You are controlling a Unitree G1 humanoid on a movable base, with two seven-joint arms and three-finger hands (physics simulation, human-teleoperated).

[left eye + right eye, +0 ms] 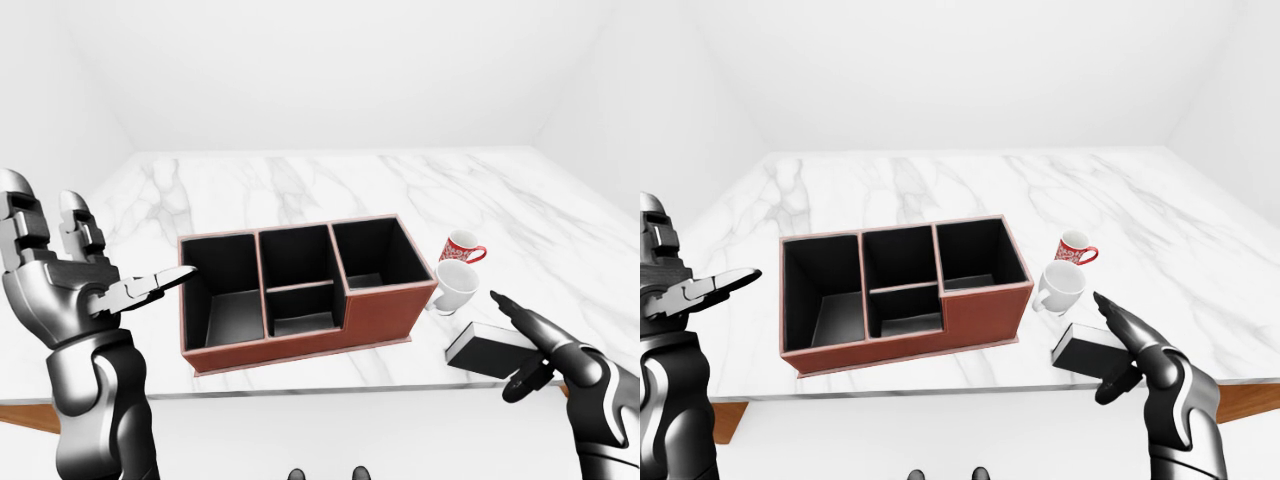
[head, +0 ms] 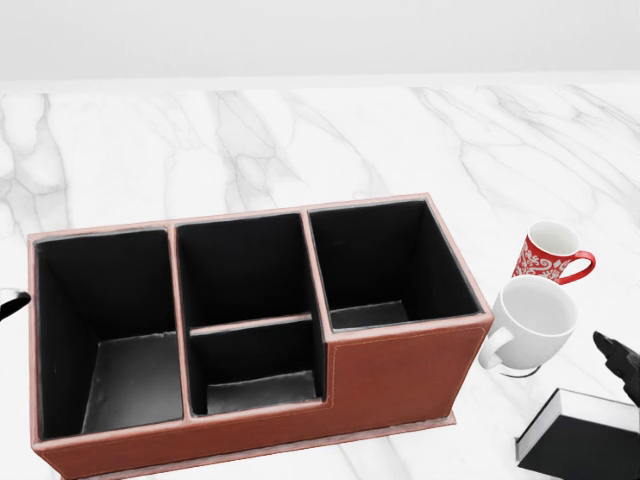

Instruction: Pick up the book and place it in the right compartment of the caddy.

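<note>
Spread open over the flat black book with white page edges (image 1: 487, 345), the right hand (image 1: 545, 345), gripping nothing yet; book directly beneath and just left of those fingers (image 1: 1118, 318) in the eye views, lying flat near the desk's (image 1: 300, 180) close edge, long axis apparently running from the hand leftward toward the caddy. Clearly the nearer hand for the pick. Just past the book, a plain white mug (image 2: 530, 320) and behind it a red patterned mug (image 2: 548, 253), both crowding the lift path. Further left, the brown leather caddy with black compartments (image 2: 400, 375), right compartment (image 2: 385, 265) empty. Far off to the left, the left hand (image 1: 75, 280), raised, fingers splayed open, holding nothing.
</note>
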